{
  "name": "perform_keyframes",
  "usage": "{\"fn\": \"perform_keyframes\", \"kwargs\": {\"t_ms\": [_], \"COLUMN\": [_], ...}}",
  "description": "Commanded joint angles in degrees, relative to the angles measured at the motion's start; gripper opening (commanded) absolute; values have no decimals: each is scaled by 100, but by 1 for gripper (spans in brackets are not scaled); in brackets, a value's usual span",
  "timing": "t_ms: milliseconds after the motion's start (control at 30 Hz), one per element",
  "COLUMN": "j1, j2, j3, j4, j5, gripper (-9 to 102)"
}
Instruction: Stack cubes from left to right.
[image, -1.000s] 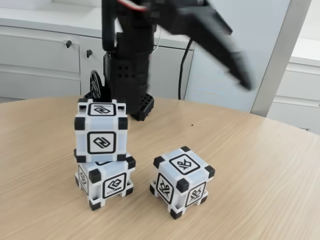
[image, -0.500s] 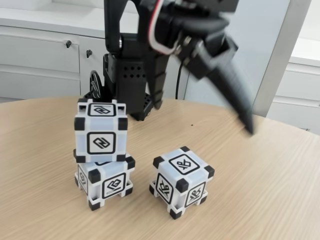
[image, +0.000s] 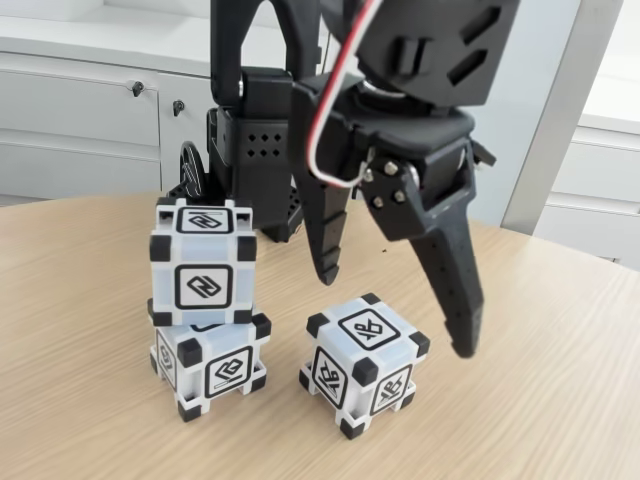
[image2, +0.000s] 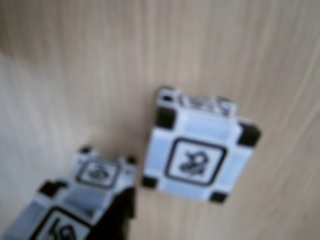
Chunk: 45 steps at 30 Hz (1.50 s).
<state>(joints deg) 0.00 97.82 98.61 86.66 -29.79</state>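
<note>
Two cubes are stacked on the left in the fixed view: the upper cube (image: 201, 266) sits on the lower cube (image: 211, 366). A third cube (image: 363, 366) stands alone on the table to their right. My black gripper (image: 396, 310) hangs open just above this lone cube, one fingertip behind its left side and the other off its right side, holding nothing. In the blurred wrist view the lone cube (image2: 198, 158) lies at the middle, the stack (image2: 82, 200) at the lower left, and one dark finger (image2: 123, 220) shows at the bottom edge.
The arm's black base (image: 250, 150) stands behind the stack on the round wooden table (image: 540, 400). White cabinets (image: 80, 120) line the wall beyond. Bare tabletop extends right of and in front of the lone cube.
The gripper has swung down from high at the right to just above the lone cube, jaws spread. None of the cubes has moved.
</note>
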Motion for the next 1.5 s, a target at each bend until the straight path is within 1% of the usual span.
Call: {"fn": "perform_keyframes", "kwargs": {"t_ms": [0, 400, 800, 1067, 1267, 1400, 1467], "j1": [35, 35, 35, 26, 26, 26, 35], "j2": [26, 9, -422, -800, -1002, -1143, -1187], "j3": [-132, -123, -123, -132, -132, -132, -132], "j4": [-44, -44, -44, -62, -431, -545, -554], "j5": [97, 1099, 984, 914, 905, 905, 879], "gripper": [42, 43, 43, 37, 35, 26, 24]}}
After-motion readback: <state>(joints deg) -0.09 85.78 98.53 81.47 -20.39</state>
